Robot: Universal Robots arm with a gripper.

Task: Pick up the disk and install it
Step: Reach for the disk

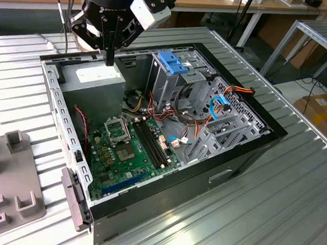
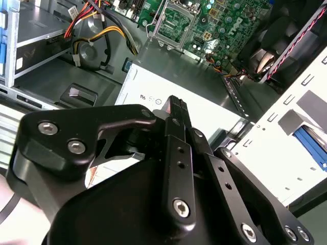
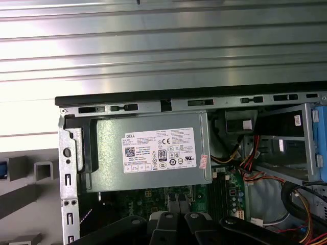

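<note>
The disk [image 2: 309, 146], a blue carrier edge in the grey holder [image 1: 13, 185] outside the computer case [image 1: 57, 106], sits apart from your gripper [image 1: 109, 61], fingers together and empty above the power supply [image 1: 93, 81]; clear the case wall before descending.

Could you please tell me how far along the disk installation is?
Nothing looks done. The gripper hangs shut and empty above the power supply in the open case. What seems to be the disk lies outside the case, so pick-up and installation are both left.
</note>
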